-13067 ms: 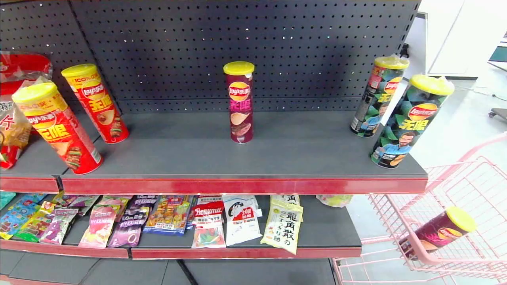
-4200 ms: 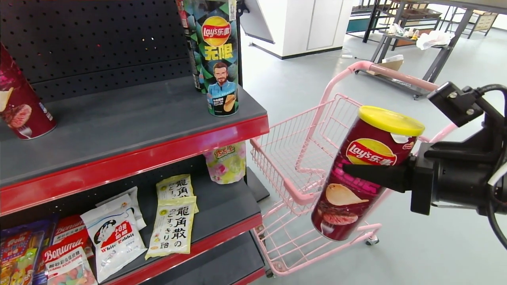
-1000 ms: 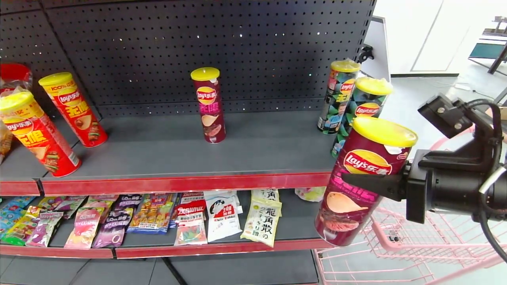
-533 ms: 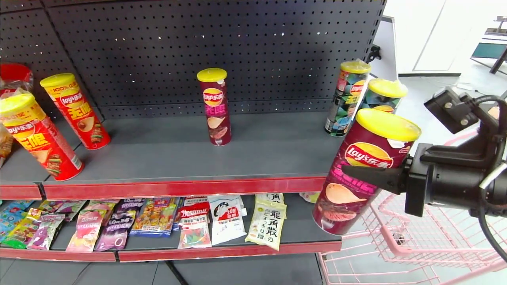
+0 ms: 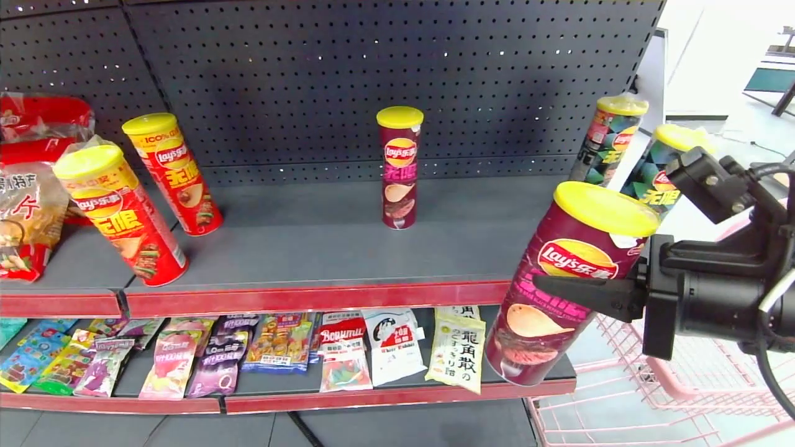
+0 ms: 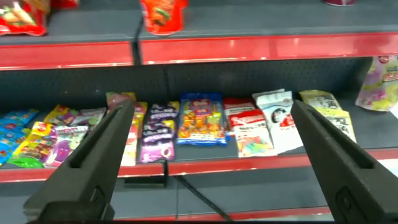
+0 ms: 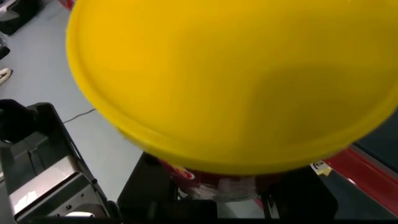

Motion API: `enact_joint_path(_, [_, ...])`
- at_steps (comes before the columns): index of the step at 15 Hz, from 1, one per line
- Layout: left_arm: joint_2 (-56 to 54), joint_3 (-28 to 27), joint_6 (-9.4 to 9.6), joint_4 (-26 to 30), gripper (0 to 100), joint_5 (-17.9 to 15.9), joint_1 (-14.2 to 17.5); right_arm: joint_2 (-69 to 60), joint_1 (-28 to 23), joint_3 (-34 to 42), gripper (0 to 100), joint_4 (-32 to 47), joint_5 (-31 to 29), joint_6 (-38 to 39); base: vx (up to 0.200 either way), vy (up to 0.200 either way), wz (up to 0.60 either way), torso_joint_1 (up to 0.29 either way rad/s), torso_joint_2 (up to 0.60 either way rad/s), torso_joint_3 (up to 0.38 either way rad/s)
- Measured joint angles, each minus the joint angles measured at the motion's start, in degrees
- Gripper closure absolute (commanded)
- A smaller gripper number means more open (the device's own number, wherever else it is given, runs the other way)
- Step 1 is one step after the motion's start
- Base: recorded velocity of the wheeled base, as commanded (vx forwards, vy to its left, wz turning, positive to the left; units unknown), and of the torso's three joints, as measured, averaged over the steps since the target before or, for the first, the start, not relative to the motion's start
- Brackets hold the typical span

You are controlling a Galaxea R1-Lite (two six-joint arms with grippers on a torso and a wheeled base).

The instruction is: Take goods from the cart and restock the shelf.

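The maroon crisp can (image 5: 574,257) looks like a light, stiff cardboard tube with a glossy skin. It will likely slide under a slack hold and dent under a hard one, and the crisps inside are fragile. The best place to take it is around the middle of the body, not by the soft yellow lid (image 7: 230,81). That is about where the right gripper (image 5: 559,284) has it, its jaws pinching the tube from both sides just under the logo. The can hangs in the air, not quite upright: its long axis leans, with the lid up and tipped to the right of the jaws and the base lower and to their left. Beyond the jaws and to their left lies the open floor of the upper shelf (image 5: 323,248). A matching maroon can (image 5: 399,167) stands upright there, well apart from the held one. Two green-patterned cans (image 5: 612,139) stand close behind the jaws. The pink cart (image 5: 683,388) sits below and to their right. The left gripper (image 6: 208,168) is low before the sweet packets (image 6: 199,118), its jaws spread wide with nothing between them.
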Motion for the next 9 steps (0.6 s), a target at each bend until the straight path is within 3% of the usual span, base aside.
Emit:
enact_joint_path(6, [0.0,0.0,0.01,0.0,0,0.0,0.0,-2.1,-0.2,0.9,100,-0.2,-0.1,-0.1,0.0,0.0,0.0,0.0,0.0,0.0])
enact_joint_path(9, [0.0,0.0,0.01,0.0,0,-0.1,0.0,-3.1,0.0,1.9,100,0.1,-0.1,-0.1,0.2,0.0,0.0,-0.004,0.0,0.001])
